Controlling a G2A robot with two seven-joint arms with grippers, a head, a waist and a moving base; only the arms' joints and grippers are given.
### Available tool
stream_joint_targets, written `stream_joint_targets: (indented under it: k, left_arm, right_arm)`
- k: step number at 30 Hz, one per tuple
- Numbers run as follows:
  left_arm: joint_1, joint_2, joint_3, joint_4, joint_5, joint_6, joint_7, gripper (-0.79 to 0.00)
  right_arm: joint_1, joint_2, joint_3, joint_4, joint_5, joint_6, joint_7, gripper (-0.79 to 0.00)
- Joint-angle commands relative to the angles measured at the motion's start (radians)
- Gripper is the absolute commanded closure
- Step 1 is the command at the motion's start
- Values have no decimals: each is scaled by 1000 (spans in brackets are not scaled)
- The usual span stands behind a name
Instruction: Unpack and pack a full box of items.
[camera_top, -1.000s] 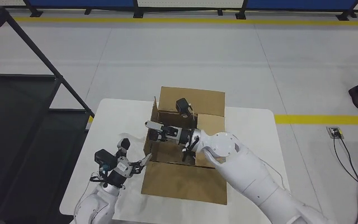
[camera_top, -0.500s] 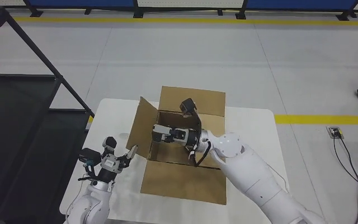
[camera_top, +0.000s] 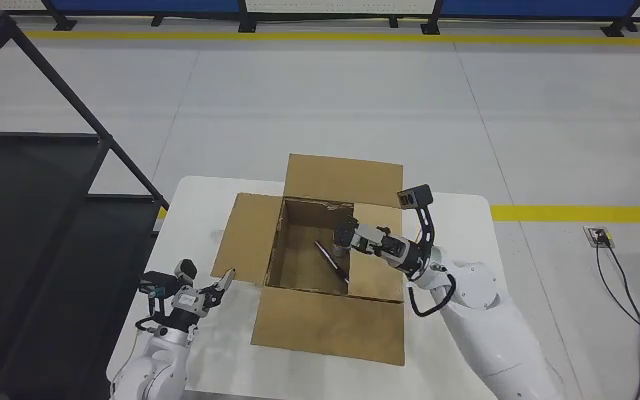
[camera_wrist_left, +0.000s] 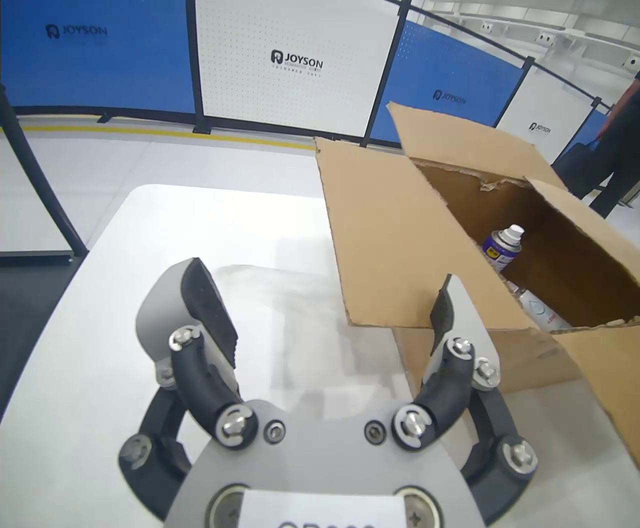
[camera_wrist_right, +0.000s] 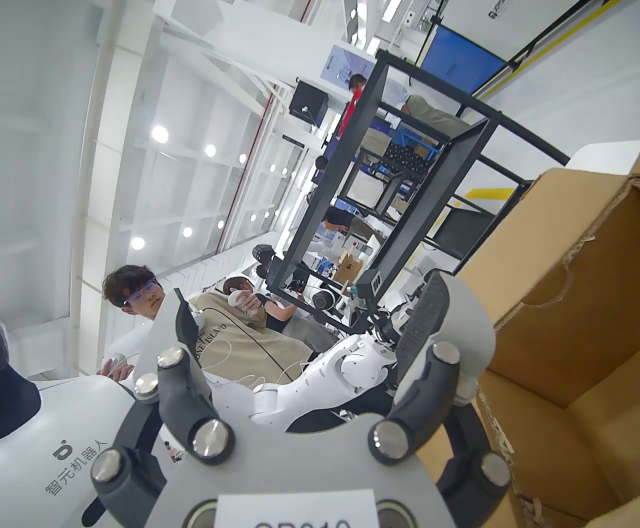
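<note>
The cardboard box (camera_top: 300, 262) sits in the middle of the white tabletop (camera_top: 200, 215), open at the top. Its left flap (camera_top: 240, 236) is folded out flat over the tabletop, the far flap (camera_top: 345, 180) lies back away from the robot, and the near flap (camera_top: 330, 325) is spread toward it. The right flap (camera_top: 378, 262) is folded inward over the right part of the opening. The right end effector (camera_top: 345, 237) hangs over the box at the inner edge of that flap, and the right wrist view shows it (camera_wrist_right: 306, 295) with its fingers spread wide and nothing between them. Brown cardboard is just beside one finger (camera_wrist_right: 425, 320), though I cannot tell whether the two touch. The left end effector (camera_top: 207, 274) is low over the near left part of the tabletop, left of the box and apart from it. From its own wrist view it (camera_wrist_left: 322, 280) is also spread open and empty, pointing toward the left flap. Down inside the box a blue spray can (camera_wrist_left: 502, 245) with a white cap stands near the far wall. A pale bottle (camera_wrist_left: 537, 310) lies nearer, just beside the can. From above, a dark slender thing (camera_top: 330, 256) lies on the floor of the box, too small to make out.
</note>
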Motion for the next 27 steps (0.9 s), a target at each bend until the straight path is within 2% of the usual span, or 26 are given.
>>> stream_joint_targets:
  k: [1,9,13,20,27]
  left_arm:
    - [-11,-1,2,23,-6,2,-8,-785]
    - [-46,-4,19,83,8,-3,-23,-785]
    - [-47,-4,16,71,13,-1,-5,-785]
    - [13,2,-31,-77,47,19,37,-785]
    - [108,5,-71,-335,69,31,63,-785]
  right_arm:
    - [-21,7,27,-19,6,-1,6,-785]
    - [-87,26,100,-78,27,-5,32,-785]
    - [-109,32,122,-89,37,-6,39,-785]
    - [-144,44,163,-108,56,-11,60,-785]
    - [-182,59,219,-112,77,-6,94,-785]
